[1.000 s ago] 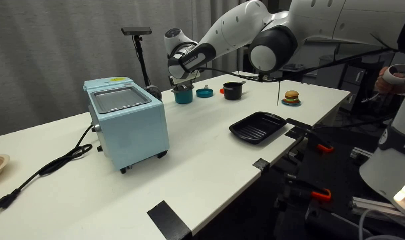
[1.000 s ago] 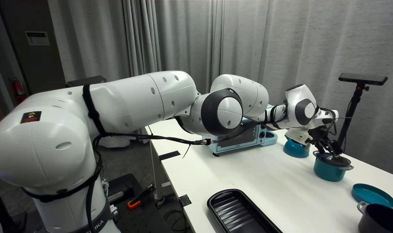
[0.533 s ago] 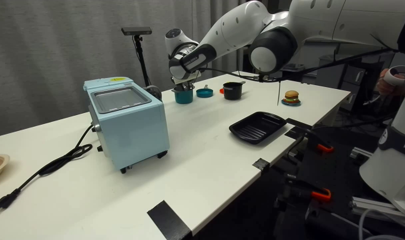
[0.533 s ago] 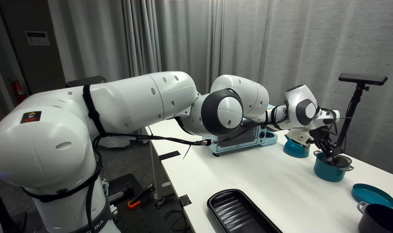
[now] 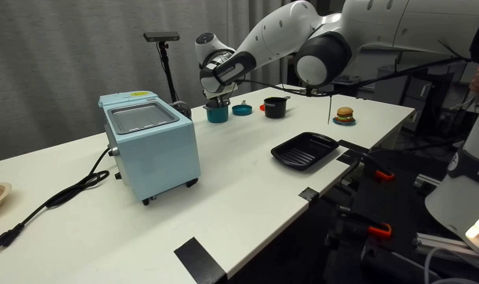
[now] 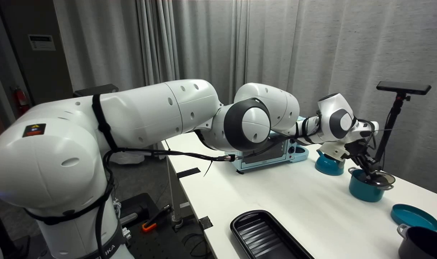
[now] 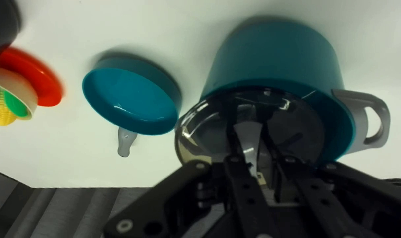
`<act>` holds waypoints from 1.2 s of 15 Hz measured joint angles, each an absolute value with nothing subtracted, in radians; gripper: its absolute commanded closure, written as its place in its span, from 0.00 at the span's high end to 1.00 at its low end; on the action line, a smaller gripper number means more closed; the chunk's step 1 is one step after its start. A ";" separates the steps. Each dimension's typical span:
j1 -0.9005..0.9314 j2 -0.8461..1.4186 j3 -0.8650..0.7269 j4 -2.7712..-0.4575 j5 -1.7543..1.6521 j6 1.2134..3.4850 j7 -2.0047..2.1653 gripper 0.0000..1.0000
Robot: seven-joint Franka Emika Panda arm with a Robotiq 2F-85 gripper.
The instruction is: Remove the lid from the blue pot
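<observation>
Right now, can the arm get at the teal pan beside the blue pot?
Probably not: the gripper appears closed on the handle of the lid, so it's occupied. The teal pan lies uncovered beside the blue pot; the way looks free once the lid is set down.

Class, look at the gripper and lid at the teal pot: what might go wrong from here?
The gripper holds the lid by its grey handle, so the lid might swivel or slip.
The lid sits off-centre over the teal pot, so its edge might catch and drag the pot.
The shallow teal pan lies close by; a sideways move might bump it.
</observation>
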State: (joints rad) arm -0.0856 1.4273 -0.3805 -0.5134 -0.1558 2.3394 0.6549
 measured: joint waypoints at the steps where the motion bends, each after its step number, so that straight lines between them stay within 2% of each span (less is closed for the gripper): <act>1: -0.089 1.426 -0.380 -0.512 -0.156 2.339 0.655 0.05; 10: -0.131 1.385 -0.377 -0.505 -0.150 2.336 0.651 0.05; 18: -0.148 1.374 -0.311 -0.506 -0.121 2.292 0.573 0.05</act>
State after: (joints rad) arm -0.1483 1.3736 -0.3106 -0.5057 -0.1211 2.2917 0.5731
